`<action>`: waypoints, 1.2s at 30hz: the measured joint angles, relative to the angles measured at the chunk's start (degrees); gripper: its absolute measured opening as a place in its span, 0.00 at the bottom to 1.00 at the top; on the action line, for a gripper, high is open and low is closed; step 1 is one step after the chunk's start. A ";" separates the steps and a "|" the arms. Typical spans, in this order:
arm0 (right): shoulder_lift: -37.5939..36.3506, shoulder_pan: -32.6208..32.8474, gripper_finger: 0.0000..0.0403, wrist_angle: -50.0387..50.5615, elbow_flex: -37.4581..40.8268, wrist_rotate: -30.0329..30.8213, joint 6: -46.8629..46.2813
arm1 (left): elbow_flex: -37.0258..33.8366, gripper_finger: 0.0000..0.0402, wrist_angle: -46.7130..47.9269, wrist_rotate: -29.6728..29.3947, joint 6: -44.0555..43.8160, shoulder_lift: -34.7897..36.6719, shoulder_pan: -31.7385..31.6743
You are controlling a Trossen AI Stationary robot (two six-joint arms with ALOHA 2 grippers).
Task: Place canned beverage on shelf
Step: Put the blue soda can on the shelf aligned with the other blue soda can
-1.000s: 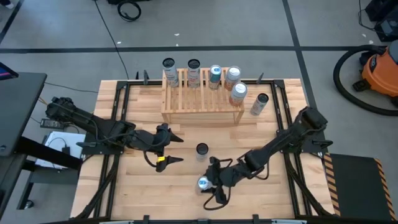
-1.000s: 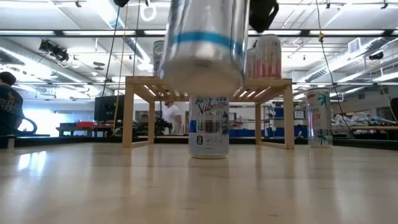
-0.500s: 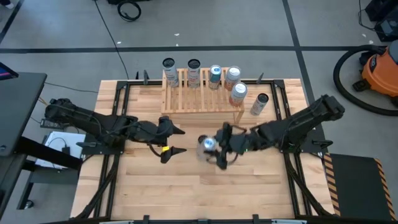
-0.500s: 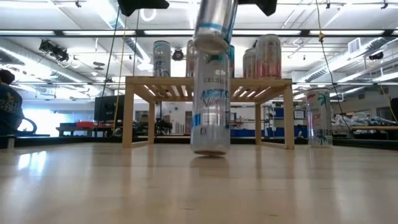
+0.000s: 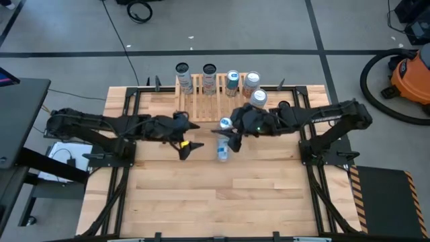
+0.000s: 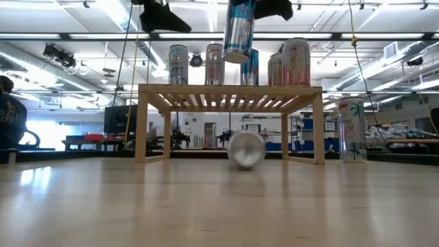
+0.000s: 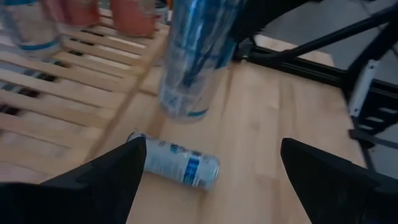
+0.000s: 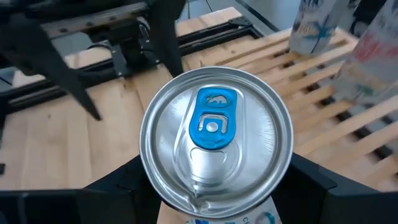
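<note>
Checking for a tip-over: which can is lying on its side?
The blue-and-silver can on the table in front of the shelf, beneath the right gripper's held can. All others stand upright.

Premises: open-plan robotics lab or workshop hall.

Evidence: butcher-block desk (image 5: 201,202) on a black metal frame, set on grey concrete floor (image 5: 235,27) with marked lines; orange shop vacuum (image 5: 411,77) far right; loose cables (image 5: 140,10); exposed ceiling with strip lights (image 6: 82,48) and further workstations (image 6: 89,143) behind; a person (image 6: 10,120) at far left.
</note>
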State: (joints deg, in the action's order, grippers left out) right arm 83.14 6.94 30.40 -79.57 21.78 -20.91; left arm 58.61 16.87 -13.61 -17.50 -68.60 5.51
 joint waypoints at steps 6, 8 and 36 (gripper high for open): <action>3.41 -0.89 0.61 4.48 -6.56 2.73 3.05 | 0.00 0.93 2.31 0.00 0.14 0.00 -2.92; 4.62 -1.85 0.61 5.60 -7.48 2.85 2.98 | 0.00 0.93 2.29 0.00 0.18 0.00 -3.47; 6.26 -15.55 0.61 13.97 -9.55 0.92 -1.02 | 0.00 0.93 6.28 0.00 3.16 0.02 -3.79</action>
State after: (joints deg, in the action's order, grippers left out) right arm 89.41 -8.62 44.37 -89.12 22.70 -21.93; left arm 58.61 23.14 -13.61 -14.35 -68.58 1.72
